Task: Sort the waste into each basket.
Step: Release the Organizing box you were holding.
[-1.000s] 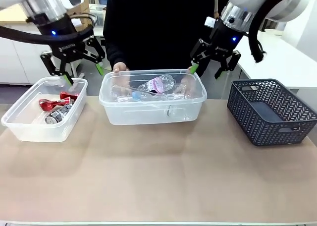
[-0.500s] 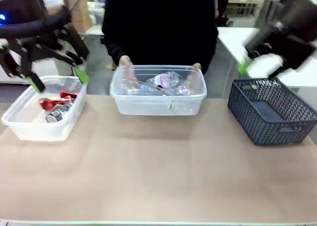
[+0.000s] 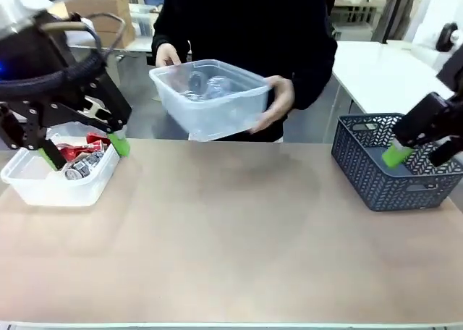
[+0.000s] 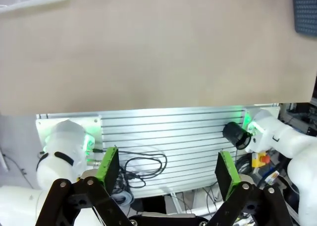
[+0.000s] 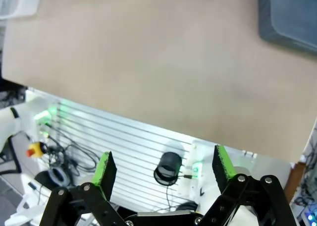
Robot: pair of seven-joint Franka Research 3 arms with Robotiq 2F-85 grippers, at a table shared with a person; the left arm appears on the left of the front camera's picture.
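Observation:
The person's hands hold one clear basket (image 3: 210,102) in the air above the table's far edge, with clear bottles (image 3: 206,85) inside. The other clear basket (image 3: 45,184) stands at the table's left and holds red cans (image 3: 76,153) and a silver can (image 3: 76,170). My left gripper (image 3: 85,150) hangs open in front of that basket, empty; its wrist view shows the green pads (image 4: 108,164) spread wide. My right gripper (image 3: 423,153) is open and empty in front of the dark basket, pads (image 5: 105,169) wide apart.
A dark woven basket (image 3: 387,174) stands at the table's right edge; one corner of it shows (image 4: 304,10) in the left wrist view and another (image 5: 287,13) in the right wrist view. The brown table (image 3: 231,236) stretches bare across the middle and front. Both wrist views look down on the robot's base plate (image 4: 163,137).
The person has lifted the basket with bottles off the table and drawn it up toward themselves. Both grippers have swung outward and slightly higher, the left toward the can basket, the right toward the dark basket.

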